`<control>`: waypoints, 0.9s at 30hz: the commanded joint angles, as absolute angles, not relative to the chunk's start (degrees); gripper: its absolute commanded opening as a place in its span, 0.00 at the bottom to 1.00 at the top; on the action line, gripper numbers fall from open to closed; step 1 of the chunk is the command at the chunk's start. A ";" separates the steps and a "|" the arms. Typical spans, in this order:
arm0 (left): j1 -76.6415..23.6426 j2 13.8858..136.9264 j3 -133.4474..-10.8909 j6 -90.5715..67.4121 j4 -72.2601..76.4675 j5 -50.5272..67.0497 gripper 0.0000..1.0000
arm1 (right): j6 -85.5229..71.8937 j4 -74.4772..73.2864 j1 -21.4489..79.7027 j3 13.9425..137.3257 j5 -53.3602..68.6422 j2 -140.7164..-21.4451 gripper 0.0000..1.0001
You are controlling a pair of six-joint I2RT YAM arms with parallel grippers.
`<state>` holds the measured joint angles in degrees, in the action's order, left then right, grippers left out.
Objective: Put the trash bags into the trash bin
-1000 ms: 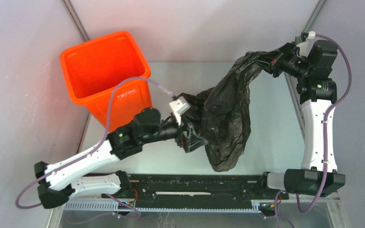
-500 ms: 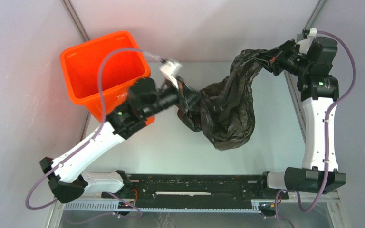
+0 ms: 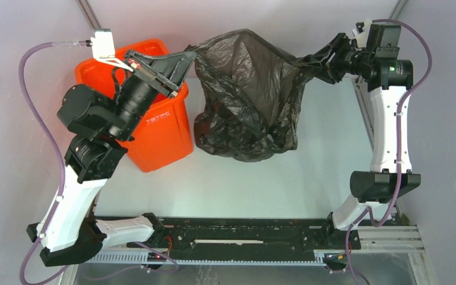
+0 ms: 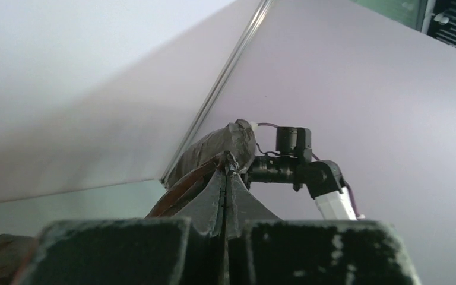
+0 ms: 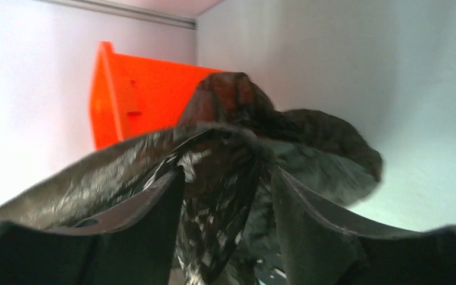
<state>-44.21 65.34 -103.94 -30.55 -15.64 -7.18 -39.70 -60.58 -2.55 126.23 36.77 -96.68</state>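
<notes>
Black glossy wrinkled plastic trash bag (image 3: 246, 101) hangs stretched between both grippers, its sagging bottom just right of the bright orange square plastic bin (image 3: 160, 127), outside it. Left gripper (image 3: 184, 60), over the bin's rim, is pinched tight on the bag's edge. Right gripper (image 3: 322, 61) has its fingers apart, with bag film bunched between them.

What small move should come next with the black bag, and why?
Probably the right gripper should draw back from the trash bag. Its jaws stand apart, yet the film hangs stretched between it and the shut left gripper, which pinches the other edge near the trash bin rim. Freed, the bag could follow the left arm.
</notes>
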 commanded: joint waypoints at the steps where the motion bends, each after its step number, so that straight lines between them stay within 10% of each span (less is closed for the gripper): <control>1: -43.23 68.32 -102.96 -32.93 -15.44 -5.77 0.00 | -28.06 -75.72 -2.31 125.92 30.25 -91.25 0.72; 15: -41.70 74.03 -106.91 -35.16 -15.81 -2.90 0.00 | -48.13 -45.69 19.86 72.89 31.25 -60.41 0.99; 27: -40.99 73.71 -106.82 -34.11 -17.63 -4.56 0.00 | -48.25 -51.48 13.00 67.51 23.62 -57.60 0.98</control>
<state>-41.67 75.44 -105.75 -34.52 -18.37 -3.92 -49.82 -49.12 19.00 68.62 25.08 -62.50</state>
